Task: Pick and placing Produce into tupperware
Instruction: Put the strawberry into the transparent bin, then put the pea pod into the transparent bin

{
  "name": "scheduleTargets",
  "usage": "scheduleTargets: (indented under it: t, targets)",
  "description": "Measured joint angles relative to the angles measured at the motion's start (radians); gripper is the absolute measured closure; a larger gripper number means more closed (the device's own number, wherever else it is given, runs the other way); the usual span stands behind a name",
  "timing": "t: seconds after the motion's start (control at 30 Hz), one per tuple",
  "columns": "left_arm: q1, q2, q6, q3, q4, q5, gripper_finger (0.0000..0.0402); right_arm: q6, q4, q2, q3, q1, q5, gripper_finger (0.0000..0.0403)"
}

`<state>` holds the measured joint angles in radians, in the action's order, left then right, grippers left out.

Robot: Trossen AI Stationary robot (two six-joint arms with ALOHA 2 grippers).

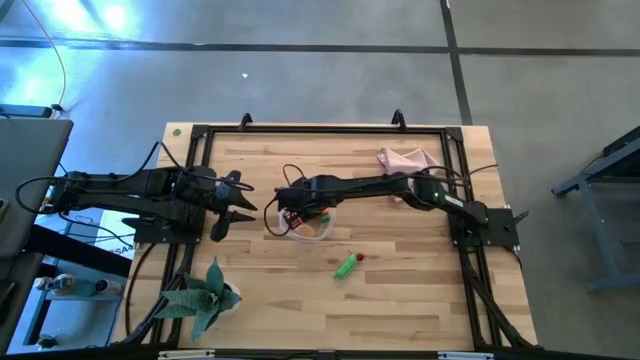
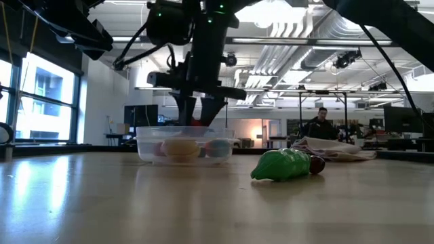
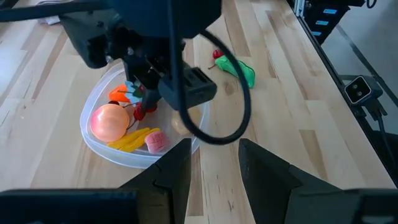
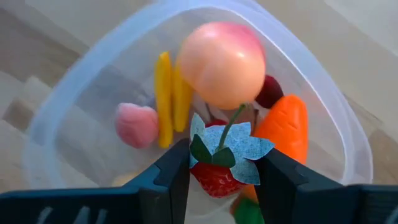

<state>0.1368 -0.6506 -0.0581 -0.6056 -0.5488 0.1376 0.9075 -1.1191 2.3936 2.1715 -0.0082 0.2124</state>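
Spanning the whole scene, a pale wooden plank table (image 1: 400, 290) with a black metal frame carries two dark robot arms. Reaching in from the right side, the right arm hangs its right gripper (image 4: 221, 165) just over a small round clear plastic tub (image 3: 99, 146) with a whitish rim, near the table's middle. Its two dark fingers (image 4: 171, 177) are clamped on a small red toy strawberry (image 4: 217, 174) with a pale green paper leaf cap and a thin green stem, held directly above the tub's inside. Below and ahead of this gripper, inside the tub, lie a round peach-pink toy fruit (image 4: 221, 62), an orange toy carrot (image 4: 286, 127), two thin yellow strips (image 4: 168, 99), a small pink lump (image 4: 137, 124) and a dark red berry (image 4: 268, 92).

Beside the tub, just short of its rim, hovers the left gripper (image 3: 214, 165), its fingers parted with nothing between them, pointing toward the tub and the other arm.

In front and to the right of the right gripper, apart from the tub, a green toy pepper (image 2: 285, 165) lies on the bare wood with a tiny dark red piece (image 2: 317, 164) touching its end.

Farther behind the right arm, a crumpled pink cloth (image 1: 405, 158) rests near the table's back edge. Off to the left gripper's side, a green spiky leafy plant (image 1: 205, 295) sits near the front corner.
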Motion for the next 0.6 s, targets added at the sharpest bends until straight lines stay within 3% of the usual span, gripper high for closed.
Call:
scheduleTargets:
  t: [0.2,0.6]
  targets:
    - [0.0,0.0,0.0,0.0,0.0,0.0,0.0279,0.0,0.018,0.002,-0.011,0.001,0.01,0.027]
    - [0.0,0.0,0.0,0.0,0.0,0.0,0.0279,-0.018,0.013,0.002,-0.011,0.002,0.023,0.0212]
